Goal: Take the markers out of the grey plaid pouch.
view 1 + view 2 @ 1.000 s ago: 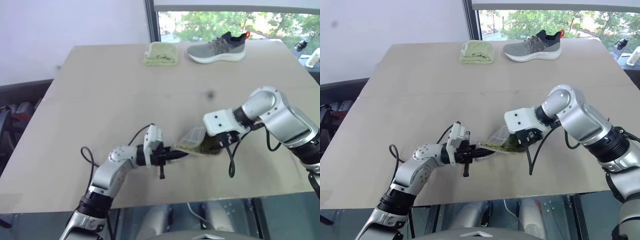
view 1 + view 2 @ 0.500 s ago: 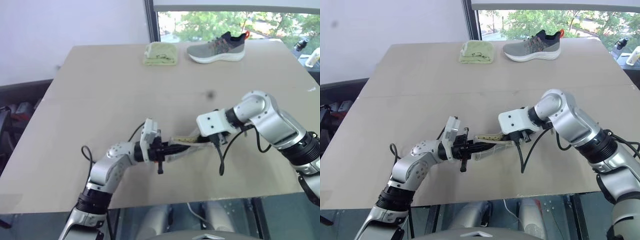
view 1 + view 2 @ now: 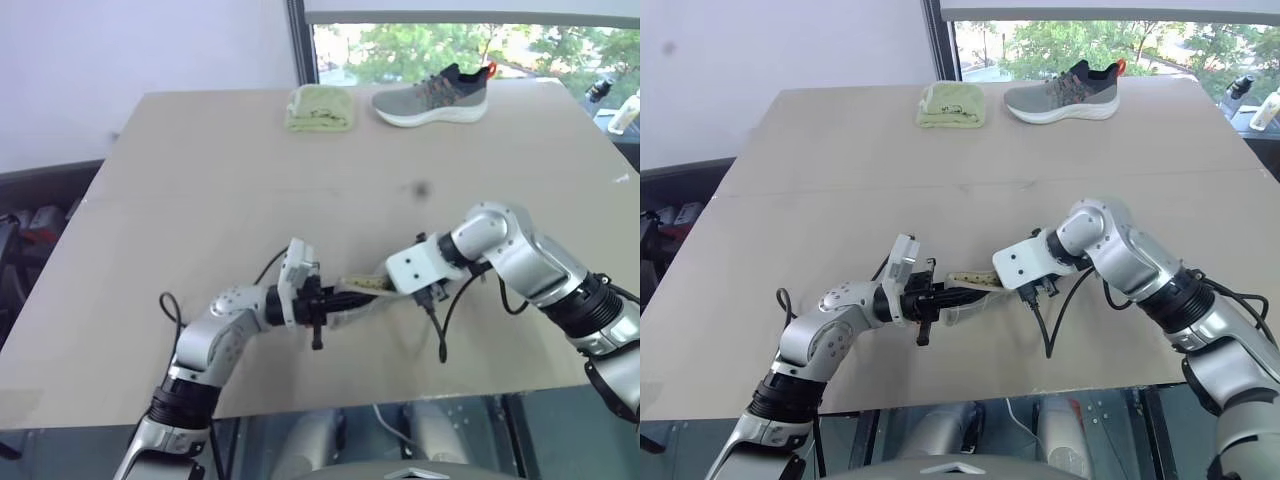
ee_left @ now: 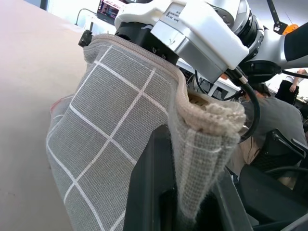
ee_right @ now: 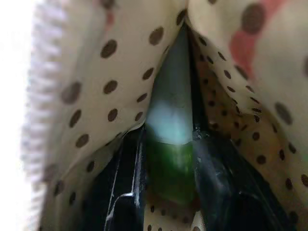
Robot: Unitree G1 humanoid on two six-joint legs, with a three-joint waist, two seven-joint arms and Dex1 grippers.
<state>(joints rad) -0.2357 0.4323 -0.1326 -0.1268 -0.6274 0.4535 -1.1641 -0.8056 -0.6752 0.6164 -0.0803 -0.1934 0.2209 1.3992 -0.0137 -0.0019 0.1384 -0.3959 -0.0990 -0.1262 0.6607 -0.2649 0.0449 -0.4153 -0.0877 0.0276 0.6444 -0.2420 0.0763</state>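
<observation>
Over the big tan worktop [image 3: 200,180] the flat grey plaid fabric pouch [image 4: 120,139] hangs pinched in the clenched left gripper [image 3: 335,298], while the right gripper [image 5: 166,192], buried in its dotted lining, grasps a slim green marker [image 5: 169,144] that's not out yet.

Grey plaid pouch [image 4: 110,139] held off table, mouth open; green-ended marker [image 5: 169,144] inside dotted lining.

A tan table [image 3: 200,190] carried a folded yellow-green cloth [image 3: 320,108] and a grey shoe [image 3: 433,96] at its far edge, just beside each other.
</observation>
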